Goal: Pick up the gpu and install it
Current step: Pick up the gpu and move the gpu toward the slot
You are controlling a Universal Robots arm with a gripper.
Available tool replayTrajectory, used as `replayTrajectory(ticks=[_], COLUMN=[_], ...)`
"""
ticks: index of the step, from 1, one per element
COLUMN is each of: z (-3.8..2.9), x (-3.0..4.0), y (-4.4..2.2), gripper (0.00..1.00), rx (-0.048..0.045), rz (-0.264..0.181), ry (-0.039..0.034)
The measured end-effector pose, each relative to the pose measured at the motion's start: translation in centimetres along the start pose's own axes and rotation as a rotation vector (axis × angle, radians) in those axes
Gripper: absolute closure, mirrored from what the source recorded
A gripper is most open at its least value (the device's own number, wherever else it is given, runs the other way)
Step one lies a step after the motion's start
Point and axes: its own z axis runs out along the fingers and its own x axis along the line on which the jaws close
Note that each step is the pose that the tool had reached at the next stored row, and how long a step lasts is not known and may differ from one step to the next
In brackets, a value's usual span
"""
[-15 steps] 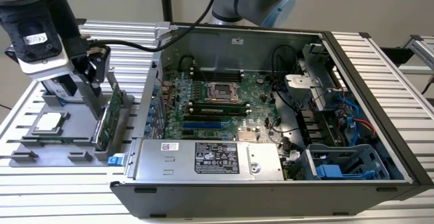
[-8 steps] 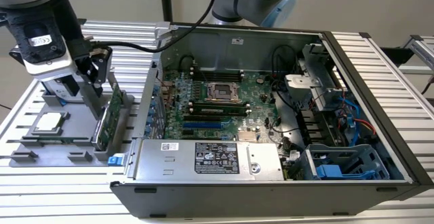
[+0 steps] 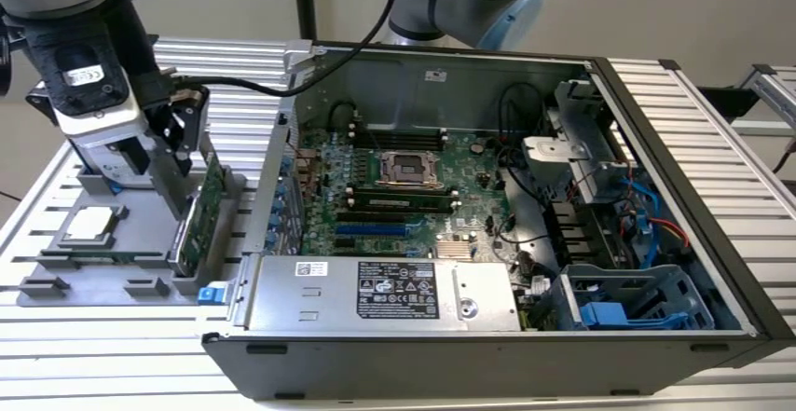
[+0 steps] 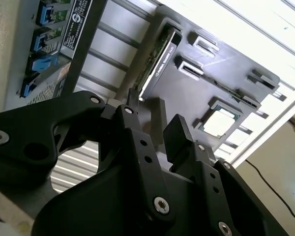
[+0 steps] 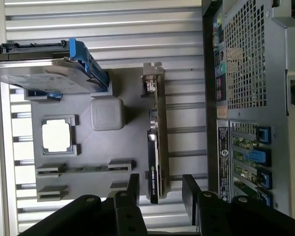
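Observation:
The gpu point(image 3: 197, 217) stands on edge in a slot of the grey parts tray point(image 3: 130, 243), at the exterior view's left, just outside the open computer case point(image 3: 696, 141). My gripper point(image 3: 174, 183) hangs right above it. In the first wrist view the gpu point(image 5: 155, 147) runs edge-on, silver bracket at its far end, and the open gripper point(image 5: 162, 189) straddles its near end with a gap on both sides. The second wrist view shows the gpu point(image 4: 160, 51) beyond the two black fingers point(image 4: 179, 135), which hold nothing.
On the tray point(image 5: 113, 147) lie a hard drive in a blue frame point(image 5: 44, 69), a processor point(image 5: 56, 135) and a RAM stick point(image 5: 83, 168). The case's rear wall point(image 5: 246, 59) stands close beside the gpu. Inside lie the motherboard point(image 3: 398, 178) and power supply point(image 3: 373, 294).

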Motion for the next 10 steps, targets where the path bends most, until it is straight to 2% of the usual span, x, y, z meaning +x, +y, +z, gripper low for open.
replayTrajectory(ticks=[10], z=[0.78], x=[0.08], y=[0.27], gripper=[0.0], rx=[0.0], rz=[-0.003], ry=[-0.0004])
